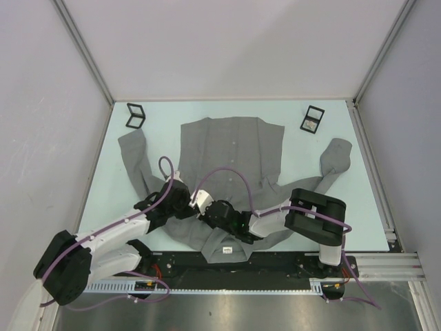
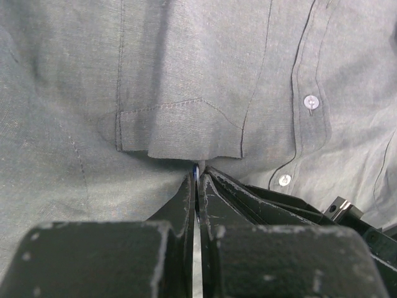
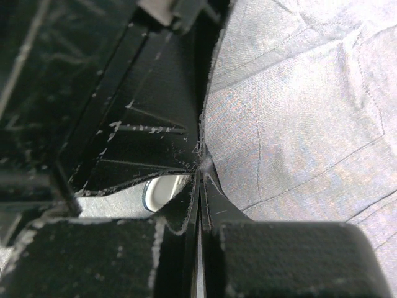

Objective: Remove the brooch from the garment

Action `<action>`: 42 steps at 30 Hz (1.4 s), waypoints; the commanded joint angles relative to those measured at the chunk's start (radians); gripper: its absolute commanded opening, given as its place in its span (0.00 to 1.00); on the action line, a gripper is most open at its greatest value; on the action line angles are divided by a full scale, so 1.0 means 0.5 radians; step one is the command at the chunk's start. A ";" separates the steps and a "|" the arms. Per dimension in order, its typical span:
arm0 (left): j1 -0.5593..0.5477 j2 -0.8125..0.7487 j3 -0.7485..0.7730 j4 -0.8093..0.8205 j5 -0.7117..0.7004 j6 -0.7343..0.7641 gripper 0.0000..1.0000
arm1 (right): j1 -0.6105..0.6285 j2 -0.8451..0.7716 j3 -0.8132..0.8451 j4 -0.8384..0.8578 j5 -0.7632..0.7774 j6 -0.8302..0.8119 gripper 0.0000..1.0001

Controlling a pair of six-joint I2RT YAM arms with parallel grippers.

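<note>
The garment (image 1: 231, 148) is a grey button-up shirt lying flat, collar toward the near edge; it fills the left wrist view (image 2: 186, 74) and the right of the right wrist view (image 3: 298, 112). The brooch is a small white disc with a blue rim (image 3: 162, 190); only a blue sliver of it (image 2: 196, 169) shows between my left fingertips. My left gripper (image 1: 202, 209) (image 2: 196, 177) is shut on it just below the chest pocket. My right gripper (image 1: 209, 213) (image 3: 201, 169) is shut tip to tip against the left one, pinching a tuft of the shirt's cloth.
A black framed box (image 1: 136, 115) lies at the back left and another (image 1: 313, 118) at the back right. The chest pocket (image 2: 180, 124) and white buttons (image 2: 311, 102) lie just beyond my left fingertips. White walls enclose the table.
</note>
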 commanded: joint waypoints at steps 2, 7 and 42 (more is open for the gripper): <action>-0.027 0.078 0.082 0.004 0.265 -0.046 0.00 | 0.301 -0.060 0.036 0.192 -0.371 -0.233 0.01; -0.027 0.106 0.131 -0.067 0.286 -0.040 0.00 | 0.313 -0.097 0.036 0.161 -0.407 -0.325 0.01; -0.027 -0.554 0.020 -0.539 -0.144 0.010 0.63 | 0.028 -0.296 -0.117 -0.237 0.264 0.810 0.17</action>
